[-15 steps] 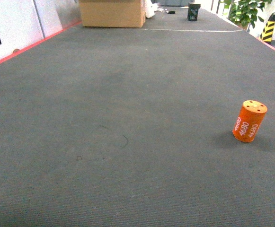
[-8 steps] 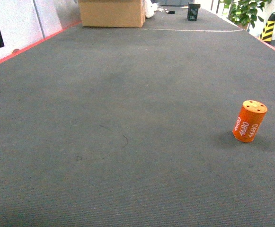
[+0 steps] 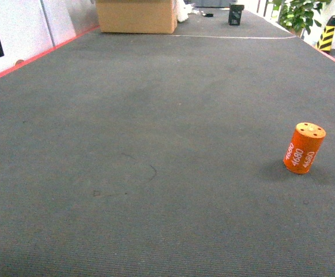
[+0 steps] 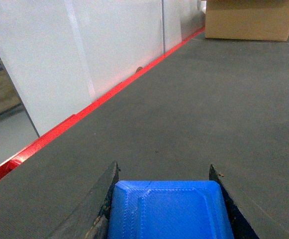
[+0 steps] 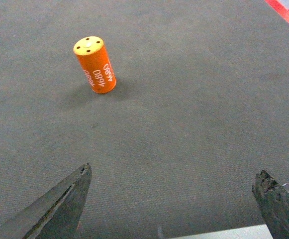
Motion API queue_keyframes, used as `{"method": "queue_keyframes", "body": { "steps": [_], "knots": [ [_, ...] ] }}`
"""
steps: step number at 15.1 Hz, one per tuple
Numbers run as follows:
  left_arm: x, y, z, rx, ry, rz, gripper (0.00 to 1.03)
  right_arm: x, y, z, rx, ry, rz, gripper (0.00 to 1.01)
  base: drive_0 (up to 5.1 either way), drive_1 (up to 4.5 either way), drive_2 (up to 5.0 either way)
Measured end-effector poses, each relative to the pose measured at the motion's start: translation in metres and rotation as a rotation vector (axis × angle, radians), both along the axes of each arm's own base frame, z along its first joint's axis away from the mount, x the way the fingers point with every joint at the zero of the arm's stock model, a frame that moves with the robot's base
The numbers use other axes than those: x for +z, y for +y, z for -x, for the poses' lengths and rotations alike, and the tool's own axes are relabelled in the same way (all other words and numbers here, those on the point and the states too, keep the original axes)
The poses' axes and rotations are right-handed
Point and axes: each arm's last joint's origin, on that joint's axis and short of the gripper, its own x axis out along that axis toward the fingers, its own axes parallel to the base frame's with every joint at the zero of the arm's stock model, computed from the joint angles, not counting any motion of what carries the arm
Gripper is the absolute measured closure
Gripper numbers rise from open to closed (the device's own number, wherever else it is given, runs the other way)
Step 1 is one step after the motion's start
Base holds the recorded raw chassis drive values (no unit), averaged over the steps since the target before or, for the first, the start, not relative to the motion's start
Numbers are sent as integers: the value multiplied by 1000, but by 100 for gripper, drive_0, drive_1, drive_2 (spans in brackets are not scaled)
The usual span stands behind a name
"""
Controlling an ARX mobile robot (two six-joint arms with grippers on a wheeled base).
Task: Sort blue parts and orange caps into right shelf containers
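Left claw [image 4: 161, 199] grips a blue part [image 4: 170, 209]; right claw [image 5: 174, 199] gapes empty, well short of the orange cap [image 5: 95, 64] standing on the worktop [image 3: 155, 115]. Neither piece is binned; no shelf containers show.

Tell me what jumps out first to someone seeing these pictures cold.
The orange cap grabs the eye at once: it stands alone on the dark grey carpet, at the right of the head view, white "4680" on its side. Next comes the bright blue part clamped between the fingers of the left tool. The right tool is spread wide open, with the cap on the carpet well beyond it.
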Motion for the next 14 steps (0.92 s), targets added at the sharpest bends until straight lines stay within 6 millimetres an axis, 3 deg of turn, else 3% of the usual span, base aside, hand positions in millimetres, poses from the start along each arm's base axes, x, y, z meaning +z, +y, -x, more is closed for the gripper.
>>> {"method": "queue_keyframes", "body": {
  "steps": [2, 3, 14],
  "knots": [
    [0, 0, 0, 0, 0, 0, 62, -4, 1, -18, 26, 6, 16, 3, 0, 0, 0],
    [0, 0, 0, 0, 0, 0, 62, -3, 8, -38, 70, 9, 25, 3, 0, 0, 0],
    [0, 0, 0, 0, 0, 0, 62, -11, 21, -106, 204, 21, 35, 3, 0, 0, 0]
  ]
}}
